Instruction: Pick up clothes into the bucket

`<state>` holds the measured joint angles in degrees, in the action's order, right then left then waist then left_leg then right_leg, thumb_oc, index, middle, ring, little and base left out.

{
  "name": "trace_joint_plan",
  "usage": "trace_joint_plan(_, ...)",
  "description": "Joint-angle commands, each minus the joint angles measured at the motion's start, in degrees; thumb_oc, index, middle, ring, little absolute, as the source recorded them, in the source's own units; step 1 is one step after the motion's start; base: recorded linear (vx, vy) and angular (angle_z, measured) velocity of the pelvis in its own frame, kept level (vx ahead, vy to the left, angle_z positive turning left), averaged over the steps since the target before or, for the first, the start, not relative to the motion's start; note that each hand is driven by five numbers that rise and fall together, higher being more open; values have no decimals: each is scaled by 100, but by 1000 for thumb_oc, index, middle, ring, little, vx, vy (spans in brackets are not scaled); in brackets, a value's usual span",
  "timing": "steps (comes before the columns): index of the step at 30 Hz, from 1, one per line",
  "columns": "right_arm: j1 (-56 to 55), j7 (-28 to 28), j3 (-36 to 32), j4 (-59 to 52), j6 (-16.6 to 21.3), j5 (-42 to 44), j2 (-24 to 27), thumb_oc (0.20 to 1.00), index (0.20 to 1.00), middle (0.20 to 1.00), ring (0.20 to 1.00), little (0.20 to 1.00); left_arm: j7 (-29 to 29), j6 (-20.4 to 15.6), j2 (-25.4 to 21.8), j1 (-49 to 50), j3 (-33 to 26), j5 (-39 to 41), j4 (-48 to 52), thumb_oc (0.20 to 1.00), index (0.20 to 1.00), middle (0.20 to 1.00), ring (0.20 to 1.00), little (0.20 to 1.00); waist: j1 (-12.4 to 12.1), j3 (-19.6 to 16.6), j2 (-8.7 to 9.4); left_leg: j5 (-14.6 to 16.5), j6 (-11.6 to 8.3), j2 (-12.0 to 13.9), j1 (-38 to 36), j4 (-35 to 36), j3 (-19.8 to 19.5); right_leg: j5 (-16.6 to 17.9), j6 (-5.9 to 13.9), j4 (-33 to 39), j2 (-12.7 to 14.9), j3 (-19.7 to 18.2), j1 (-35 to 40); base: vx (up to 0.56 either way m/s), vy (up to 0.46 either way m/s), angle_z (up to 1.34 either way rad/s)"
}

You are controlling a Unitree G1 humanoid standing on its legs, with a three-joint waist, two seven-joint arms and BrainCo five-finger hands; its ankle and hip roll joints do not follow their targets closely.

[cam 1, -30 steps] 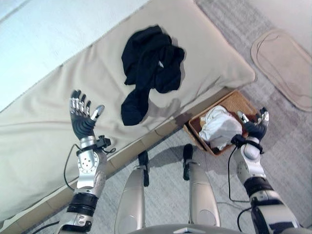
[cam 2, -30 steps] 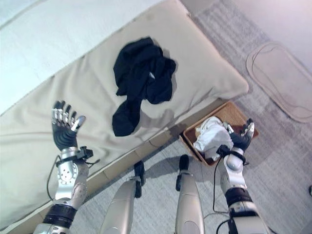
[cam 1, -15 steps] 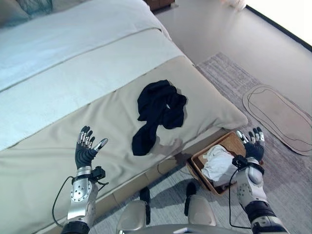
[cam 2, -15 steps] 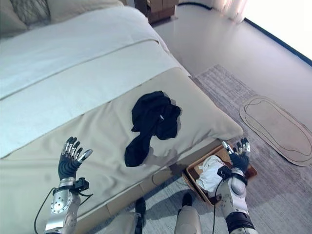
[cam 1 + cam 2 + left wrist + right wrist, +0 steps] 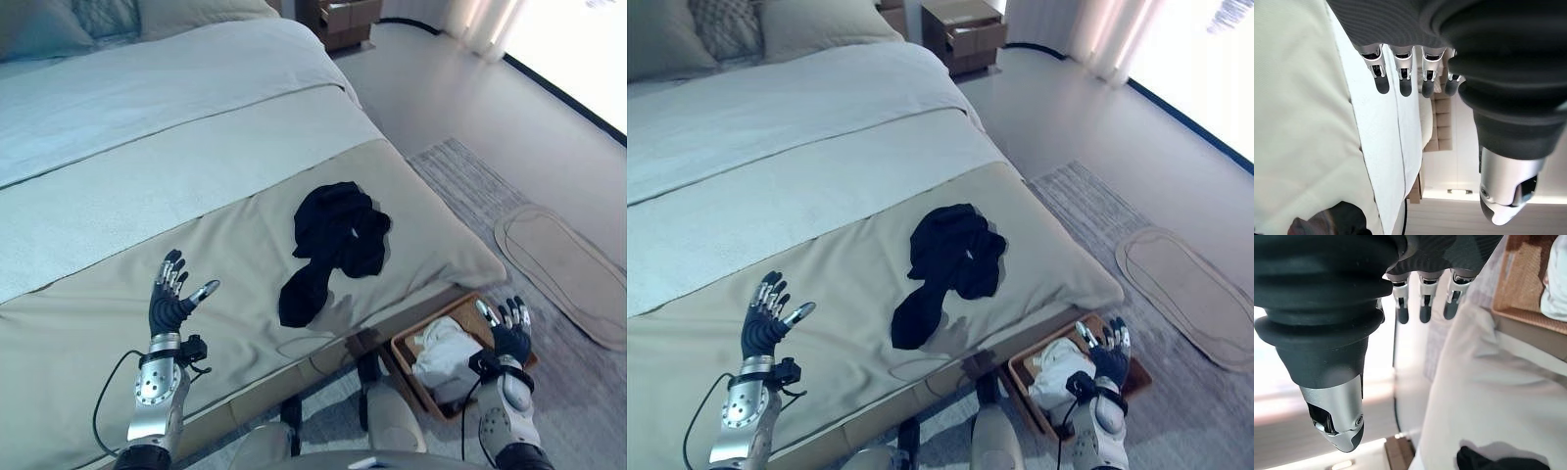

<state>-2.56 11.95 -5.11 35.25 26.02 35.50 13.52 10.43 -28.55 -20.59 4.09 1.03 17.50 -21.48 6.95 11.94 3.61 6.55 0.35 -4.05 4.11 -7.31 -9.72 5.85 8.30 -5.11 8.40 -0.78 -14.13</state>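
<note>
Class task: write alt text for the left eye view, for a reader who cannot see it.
A crumpled black garment lies on a beige bed cover, between two raised open robot hands, left hand and right hand. A brown woven basket holding white cloth sits on the floor.

You've got a matt black cloth garment (image 5: 336, 240), soft and crumpled, on a smooth beige fabric bed cover (image 5: 235, 245) with a fine weave; past it the pale blue-white sheet (image 5: 147, 108) looks smooth and matt too. The basket (image 5: 1129, 367) is brown woven wicker, rough-textured, holding rumpled white cloth (image 5: 1056, 370). Floor rug (image 5: 470, 181) is grey, flat-woven, matt; the small beige mat (image 5: 563, 274) looks soft. Both hands, left hand (image 5: 172, 299) and right hand (image 5: 507, 331), show glossy silver metal fingers, dark rubbery tips and matt ribbed dark covers. Wooden nightstand (image 5: 965, 34), satin finish.
</note>
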Motion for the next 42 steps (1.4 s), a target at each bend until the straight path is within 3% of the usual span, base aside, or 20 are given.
trace_joint_plan(1,270,21,-184,-221,276,217,243,1000,1000,1000,1000,1000,215,-110,-225,-620,49,-490,150,1000,1000,1000,1000,1000,162,33,-17,350,-148,398,-109,-476,349,-21,75,-236,-115,78,-177,112,-132,15)
trace_joint_plan(3,165,-54,-150,-160,275,310,266,1000,1000,1000,1000,1000,367,-3,-230,-766,192,-810,18,1000,1000,1000,1000,1000,208,92,-12,433,-225,418,191,-1361,368,-147,-61,-332,-209,150,-8,114,-154,8)
trace_joint_plan(4,151,-35,-133,-179,265,275,284,1000,1000,1000,1000,1000,433,7,-230,-892,269,-883,-64,1000,1000,1000,1000,1000,233,129,-17,324,-270,446,374,-1583,449,-184,-96,-332,-208,214,51,-19,-80,10)
trace_joint_plan(6,363,25,-16,-209,342,403,338,1000,1000,1000,1000,1000,821,113,-354,-1512,629,-1448,-384,1000,1000,1000,1000,1000,290,363,25,-156,-356,665,1200,-1225,687,-176,-75,-256,-85,258,19,-138,12,30)
trace_joint_plan(9,488,43,91,-236,350,376,371,1000,1000,1000,1000,1000,945,208,-452,-1750,734,-1807,-395,1000,1000,1000,1000,1000,204,432,-9,-430,-390,693,1426,-966,680,-128,-48,-275,-101,141,-161,-45,76,30)
trace_joint_plan(10,505,37,133,-331,347,346,360,1000,1000,1000,1000,1000,999,249,-529,-1869,794,-1965,-338,1000,1000,1000,1000,1000,254,465,-82,-481,-350,788,1353,-703,818,-158,-39,-317,-110,128,-306,-126,217,-45)
trace_joint_plan(13,927,198,398,-434,369,203,449,1000,1000,1000,1000,1000,1407,339,-737,-2835,1267,-2614,-542,1000,1000,1000,1000,1000,348,785,-127,-632,-215,638,1685,-454,1167,-87,-27,-613,-15,-139,-1165,-156,206,-57)
trace_joint_plan(17,1087,296,499,-484,351,73,490,1000,1000,1000,1000,1000,1614,500,-881,-3374,1436,-2964,-595,1000,1000,1000,1000,1000,324,983,-88,-599,-175,568,2003,-624,1322,3,15,-663,76,-244,-1492,-65,124,-34)
trace_joint_plan(26,1453,418,762,-963,445,-85,647,1000,1000,1000,1000,1000,2520,1186,-1707,-5231,1746,-3970,-1046,1000,1000,1000,1000,1000,520,1625,2,-460,-192,554,3666,-1449,1334,180,151,-923,197,-178,-2835,-54,2,-2)
trace_joint_plan(37,1366,212,679,-1091,661,138,624,1000,1000,1000,1000,1000,2946,1970,-2278,-6597,2326,-4999,-1939,1000,1000,1000,1000,1000,752,1617,-54,-278,-190,529,4742,-1997,1289,172,171,-1253,191,-221,-3881,4,4,1)
trace_joint_plan(42,1414,78,715,-1088,706,258,631,1000,1000,1000,1000,1000,2932,1911,-2313,-6883,2502,-4998,-2085,1000,1000,1000,1000,1000,787,1536,-65,-216,-199,529,4911,-2096,1305,194,199,-1261,182,-289,-4061,2,6,0)
